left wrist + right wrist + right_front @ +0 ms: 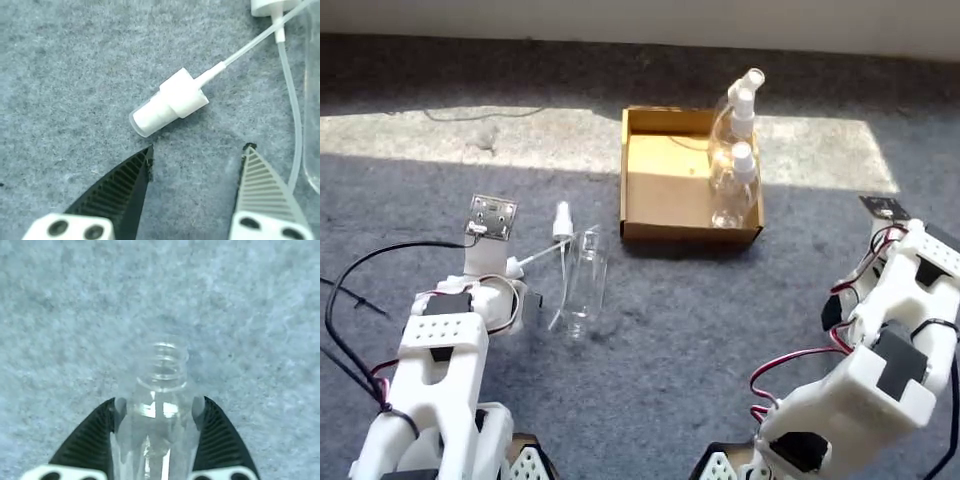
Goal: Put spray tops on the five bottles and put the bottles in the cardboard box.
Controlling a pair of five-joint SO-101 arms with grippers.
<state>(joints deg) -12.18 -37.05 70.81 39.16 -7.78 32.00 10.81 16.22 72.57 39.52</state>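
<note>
1. Nearest in the high view, left arm (445,345) and right arm (895,335) are seen low over the grey carpet (680,320).
2. Farther off, the cardboard box (680,232) is seen with three capped bottles (735,185) at its right wall. Upright or leaning cannot be told.
3. One uncapped lying bottle (585,285) is found near the left arm, with a spray top (515,265) and a second spray top (563,220) just beside it.
4. Left wrist view: the left gripper (198,150) is spread wide and empty. The spray top (170,102) lies just ahead of the tips, untouched.
5. The spray top is judged light, hard plastic and apt to roll. Its dip tube (250,45) is judged thin and bendy, so hold is best taken across the collar, not the tube.
6. The second spray top (267,5) and the lying bottle (314,100) are seen near.
7. Right wrist view: the right gripper (159,407) is clamped on a clear held bottle (162,365). Its threaded neck is open and pokes past the tips.
8. The held bottle is judged light, thin-walled, slick and easily squashed. A gentle grip at the shoulder seems suited.
9. No brand, label or writing can be read.
</note>
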